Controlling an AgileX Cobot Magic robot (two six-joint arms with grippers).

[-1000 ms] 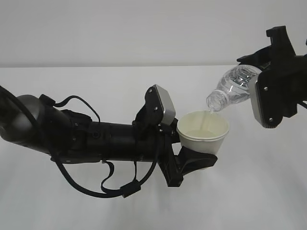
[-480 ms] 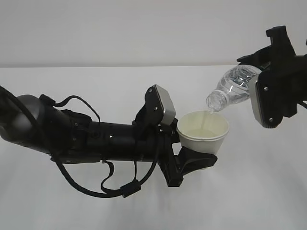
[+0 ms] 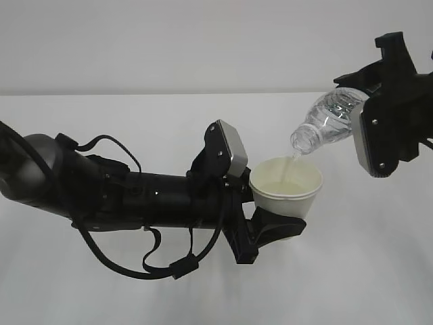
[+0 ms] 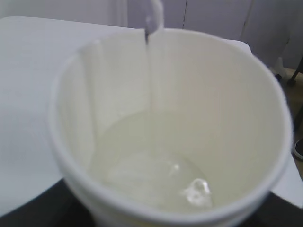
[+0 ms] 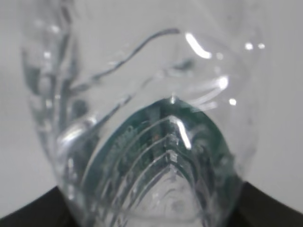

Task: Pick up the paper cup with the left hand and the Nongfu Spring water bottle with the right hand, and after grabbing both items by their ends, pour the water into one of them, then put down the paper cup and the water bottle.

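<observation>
On the left, the black robot arm with its loose black cables and silver-grey plate, the left hand, is reaching across the white desk towards the middle. Its black fingers are closing around the lower part of the small white tapered paper cup, holding it upright above the desk, with the rolled rim facing up. From the camera on that wrist, the cup is filling nearly the whole view; its pale cream inside is holding a shallow pool of clear colourless water at the bottom, and a thin stream is running down into it from above the far rim.

Moving right, that same thin stream of water is falling from the open neck of the small clear ribbed plastic Nongfu Spring water bottle into the cup. The bottle is hanging tilted, neck down and to the left, its mouth just above the cup's far rim and not touching it.

Furthest right, the other black arm with a silver-grey plate, the right hand, is gripping the bottle by its base end, up off the desk. In that wrist's view the bottle is sitting very close to the lens, clear and ribbed, with the dark green label showing through the plastic and the black fingers just visible at the bottom corners.
</observation>
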